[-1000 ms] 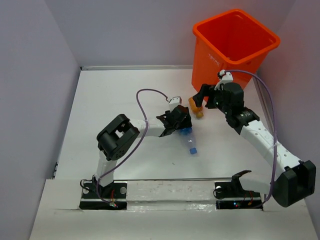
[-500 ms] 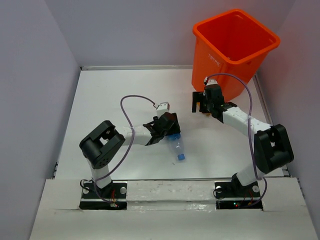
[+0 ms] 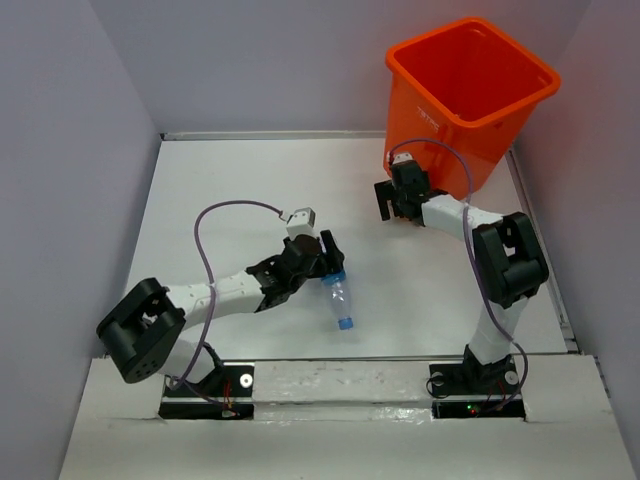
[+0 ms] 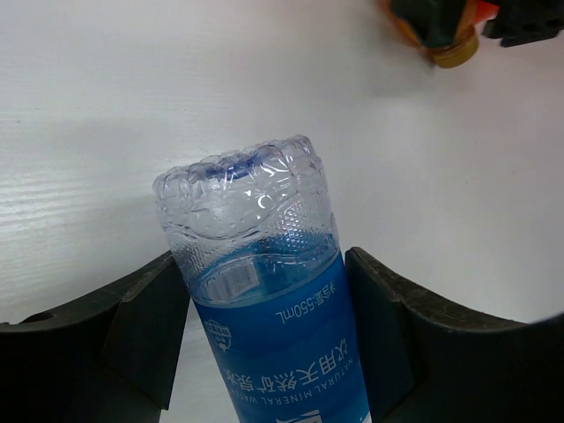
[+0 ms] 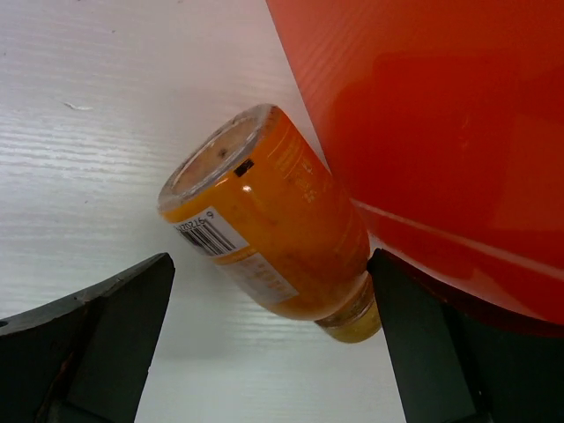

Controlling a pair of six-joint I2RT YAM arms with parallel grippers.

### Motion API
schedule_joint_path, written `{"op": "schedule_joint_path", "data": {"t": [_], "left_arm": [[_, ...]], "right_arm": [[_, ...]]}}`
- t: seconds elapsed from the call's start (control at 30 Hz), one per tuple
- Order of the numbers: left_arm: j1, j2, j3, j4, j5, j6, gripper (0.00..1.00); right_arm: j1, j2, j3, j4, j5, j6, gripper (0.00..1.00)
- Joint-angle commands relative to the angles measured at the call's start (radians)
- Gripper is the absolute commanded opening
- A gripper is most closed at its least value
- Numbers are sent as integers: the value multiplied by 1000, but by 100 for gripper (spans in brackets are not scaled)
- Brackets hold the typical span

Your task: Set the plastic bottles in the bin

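A clear plastic bottle (image 4: 256, 238) with a blue label and blue cap lies between the fingers of my left gripper (image 4: 264, 291), which is shut on its labelled middle. From above, that bottle (image 3: 340, 300) sticks out toward the near edge from the left gripper (image 3: 322, 258). An orange bottle (image 5: 264, 238) lies on the table, tilted against the wall of the orange bin (image 5: 441, 115). My right gripper (image 5: 271, 264) stands open around it, both fingers apart from it. From above, the right gripper (image 3: 392, 200) sits at the foot of the bin (image 3: 440, 125) and hides that bottle.
The white table ends at a back wall (image 3: 270, 135), with grey walls on both sides. The bin stands in the far right corner. The orange bottle's cap (image 4: 454, 55) shows at the top right of the left wrist view.
The left arm has pulled back toward the near left, carrying the blue-labelled bottle. The right gripper has moved down to the bin's foot, its jaws widening around the orange bottle.
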Motion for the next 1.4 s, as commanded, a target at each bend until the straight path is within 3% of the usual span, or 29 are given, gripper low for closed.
{"op": "schedule_joint_path", "data": {"t": [0.0, 0.13, 0.2, 0.23, 0.3, 0.43, 0.6, 0.67, 0.8, 0.9, 1.03, 1.2, 1.37], "left_arm": [[2, -115, -33, -8, -35, 27, 63], [3, -180, -53, -23, -42, 24, 63], [3, -204, -53, -29, -48, 27, 63], [2, -209, -50, -34, -52, 30, 63], [2, -229, -37, -51, -62, 34, 63], [2, -275, -27, -78, -86, 42, 63], [3, -355, -33, -104, -120, 42, 63], [5, -376, -27, -115, -126, 42, 63], [8, -428, 2, -140, -135, 51, 62], [9, -450, 48, -160, -141, 68, 62], [9, -451, 139, -190, -160, 105, 62], [11, -409, 295, -200, -190, 166, 62], [11, -291, 531, -178, -223, 247, 58]], "right_arm": [[9, 62, 98, 2, 34, -130, 99], [9, 84, 101, -21, -22, -98, 91], [30, 79, 86, -22, -32, -68, 78], [30, 74, 83, -21, -30, -59, 65], [56, 58, 66, -15, -24, -36, 54], [114, -53, 23, 18, -39, -19, 48], [150, -350, 6, 32, -166, 42, 40], [150, -480, 26, 56, -251, 60, 35], [150, -588, 136, 127, -315, 41, 34], [150, -584, 280, 148, -236, -57, 34], [93, -460, 498, 197, -27, -197, 34], [-103, -311, 600, 251, -59, -101, 39], [-188, -245, 685, 148, -76, -47, 99]]}}
